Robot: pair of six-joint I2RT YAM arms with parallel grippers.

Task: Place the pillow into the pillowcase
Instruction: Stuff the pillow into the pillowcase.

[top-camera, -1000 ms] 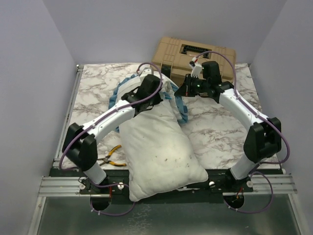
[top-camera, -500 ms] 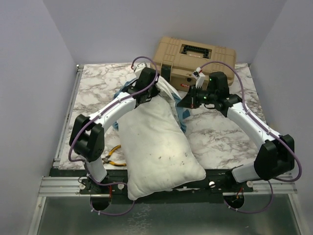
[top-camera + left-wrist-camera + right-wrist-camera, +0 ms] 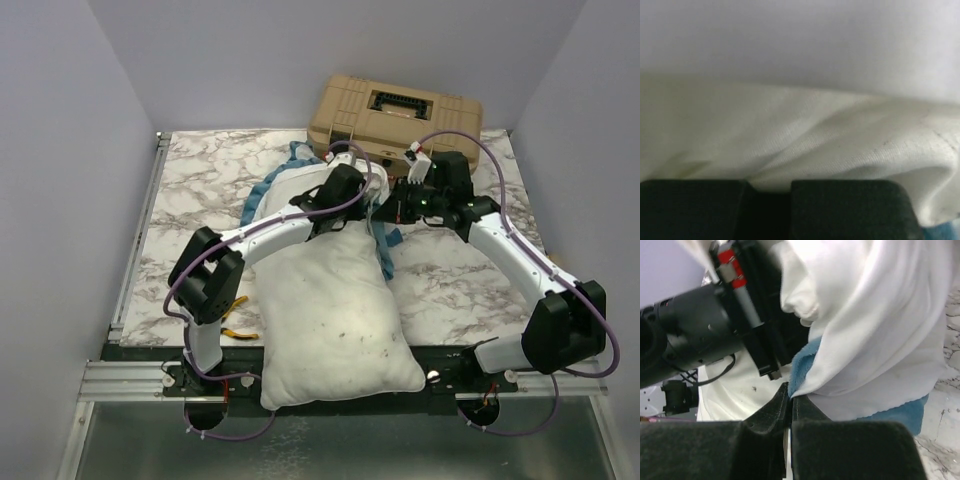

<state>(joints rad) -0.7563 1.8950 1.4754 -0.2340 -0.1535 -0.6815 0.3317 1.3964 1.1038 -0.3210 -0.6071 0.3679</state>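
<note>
1. Table [image 3: 195, 185]: marble top, carries every item below.

2. Pillow [image 3: 325, 310]: white, plump and speckled. It lies lengthwise between the two arm bases, with the near end hanging over the table's near edge. The far end butts against the bunched pillowcase, and most of its length is not yet inside. Both claws work at that far end, well apart from the near end.

3. Pillowcase [image 3: 285, 185]: crumpled at the pillow's far end, white side out, with the blue frill showing at its edges. It is apparently lifted there so the mouth can be drawn over the pillow.

4. Toolbox [image 3: 395, 112]: tan, at the far edge behind the pillowcase; no part in the task.

5. Right claw [image 3: 790, 399]: fingers together, clamped on the pillowcase's edge, with the blue frill rising from between the tips and white cloth draped above. It probably holds one lip of the mouth.

6. Left claw [image 3: 769, 186]: fingers together. White cloth lies right against the tips, but whether any is pinched cannot be told. It sits just beside the right claw.

7. Pliers [image 3: 235, 305]: orange handles, beside the pillow's left flank, partly under the left arm.
</note>
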